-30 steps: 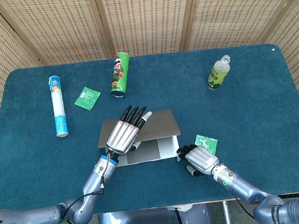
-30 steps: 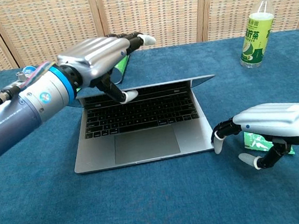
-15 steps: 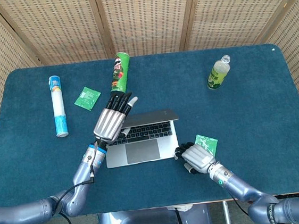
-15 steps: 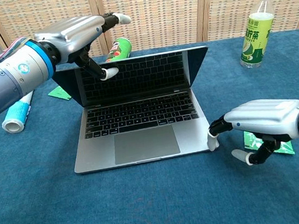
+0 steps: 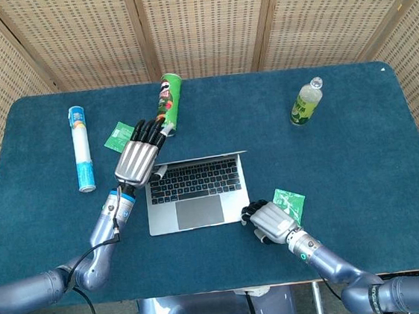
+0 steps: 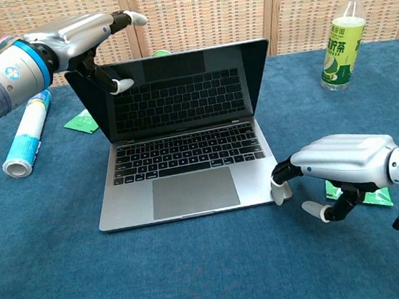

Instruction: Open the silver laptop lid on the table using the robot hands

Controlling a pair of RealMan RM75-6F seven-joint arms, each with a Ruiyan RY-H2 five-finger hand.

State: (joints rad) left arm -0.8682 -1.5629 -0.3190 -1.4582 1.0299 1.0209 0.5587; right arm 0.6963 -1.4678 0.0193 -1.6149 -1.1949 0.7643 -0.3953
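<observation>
Silver laptop sits mid-table, near the front edge, lid up and leaning a bit forward, dark screen facing the robot. Left hand is at the lid's top-left corner: fingers stretched out over the top edge, thumb tip on the screen side, so the corner looks pinched betw. thumb and fingers (chest view is the clearer one; contact of the upper fingers w/ the lid is hard to confirm). Right hand lies low at the laptop's front-right corner, fingers curled downward, one fingertip touching the base's edge; holds nothing.

Green packet lies just beside the right hand, partly under it in chest view. Behind the laptop: green chip can on its side, small green sachet, blue-white tube far left, green drink bottle upright at back right. All on the blue table.
</observation>
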